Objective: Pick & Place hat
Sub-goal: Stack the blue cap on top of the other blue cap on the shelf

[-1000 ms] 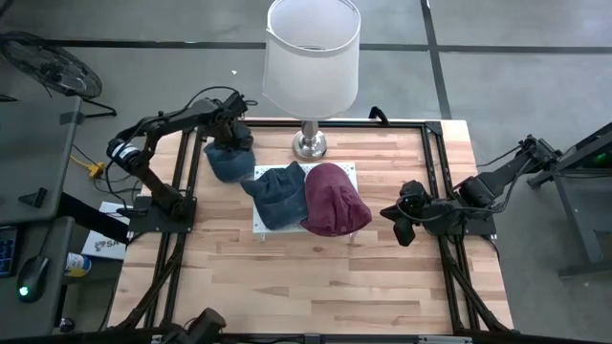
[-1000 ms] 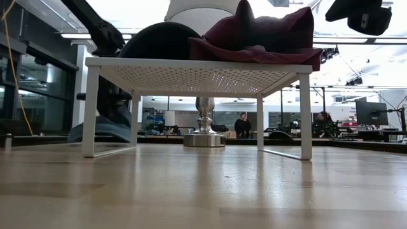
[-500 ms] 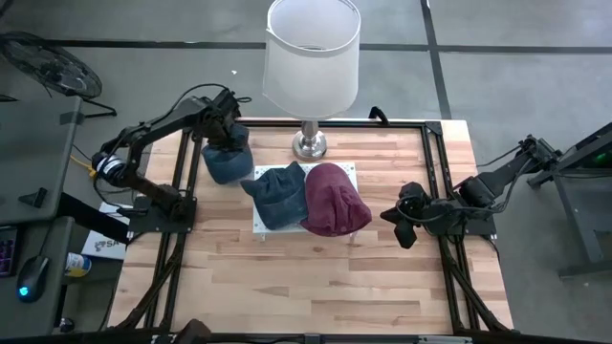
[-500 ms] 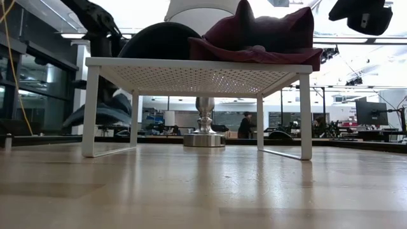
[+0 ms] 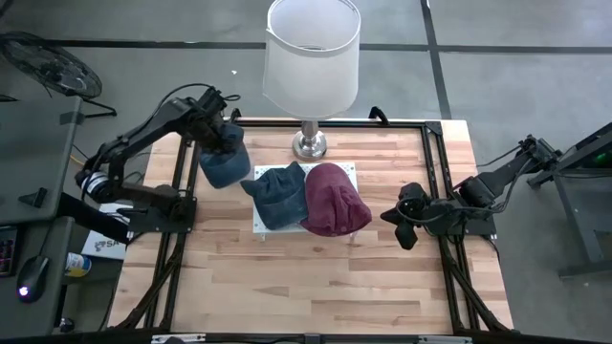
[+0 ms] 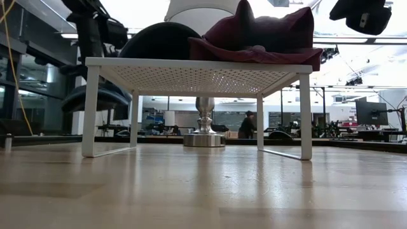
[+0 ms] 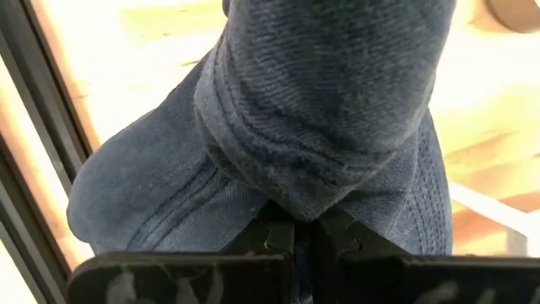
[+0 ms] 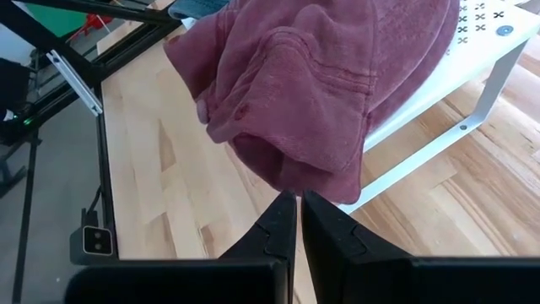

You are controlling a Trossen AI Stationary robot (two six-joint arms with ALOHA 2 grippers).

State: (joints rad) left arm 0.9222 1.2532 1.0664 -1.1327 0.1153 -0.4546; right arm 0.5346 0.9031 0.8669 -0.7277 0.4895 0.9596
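Two hats already lie on the white rack [image 5: 346, 170], while the left end effector [image 5: 222, 145], pinching a third blue hat [image 5: 226, 166], holds it lifted just beside the rack, unplaced.

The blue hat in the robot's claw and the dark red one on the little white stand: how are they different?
The blue hat hangs in the air, pinched in the shut left gripper off to the side of the white stand; the dark red hat lies on the stand, held by nothing. The blue hat dangles bunched; the dark red hat sprawls, drooping over the stand's edge. Both are soft fabric hats.
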